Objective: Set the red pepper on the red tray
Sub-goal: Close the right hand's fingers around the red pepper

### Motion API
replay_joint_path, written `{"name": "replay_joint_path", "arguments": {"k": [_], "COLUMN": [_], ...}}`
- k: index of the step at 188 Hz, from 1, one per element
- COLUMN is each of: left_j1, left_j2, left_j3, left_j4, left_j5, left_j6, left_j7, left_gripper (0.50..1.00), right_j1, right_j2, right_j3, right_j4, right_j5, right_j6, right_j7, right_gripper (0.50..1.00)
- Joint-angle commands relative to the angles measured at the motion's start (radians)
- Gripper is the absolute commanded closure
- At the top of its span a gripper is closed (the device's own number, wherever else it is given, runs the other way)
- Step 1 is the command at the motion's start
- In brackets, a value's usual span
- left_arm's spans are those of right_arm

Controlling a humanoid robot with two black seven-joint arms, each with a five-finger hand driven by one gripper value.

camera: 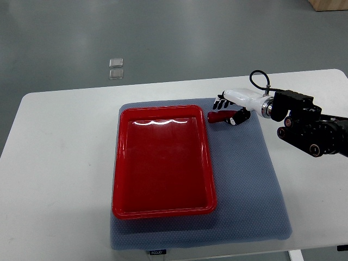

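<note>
A small red pepper (218,117) lies on the blue-grey mat (244,179), just right of the far right corner of the red tray (120,163). The tray is shallow, rectangular and holds nothing. My right hand (228,110), white with black fingers, reaches in from the right and straddles the pepper's right end. Its fingers (222,101) are stretched out on the far side of the pepper, and the thumb (237,119) sits on the near side. I see a narrow strip of mat between the fingers and the pepper. The left arm is out of view.
The mat covers the middle of a white table (60,163) and the tray rests on its left half. The right forearm with its black joints (304,128) hangs over the table's right side. Two small clear squares (116,68) lie on the grey floor beyond.
</note>
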Motion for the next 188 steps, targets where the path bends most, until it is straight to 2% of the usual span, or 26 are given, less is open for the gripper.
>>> {"name": "replay_joint_path", "arguments": {"k": [1,84,99,188], "left_j1": [0.0,0.0,0.0,0.0], "left_j2": [0.0,0.0,0.0,0.0], "left_j3": [0.0,0.0,0.0,0.0], "left_j4": [0.0,0.005,0.003,0.0], "left_j5": [0.0,0.0,0.0,0.0], "left_j6": [0.0,0.0,0.0,0.0], "left_j7": [0.0,0.0,0.0,0.0], "left_gripper": [0.5,0.5,0.5,0.5], "right_j1": [-0.002,-0.005,-0.006,-0.006], "right_j2": [0.0,0.0,0.0,-0.002], "right_j3": [-0.001,-0.021,-0.021,-0.021], "right_j4": [0.0,0.0,0.002,0.013], "right_j5": [-0.001,-0.003,-0.003,-0.003], "right_j6": [0.0,0.0,0.001,0.001], "right_j7": [0.002,0.011,0.012,0.014], "right_gripper": [0.991,1.0,0.973,0.977]}}
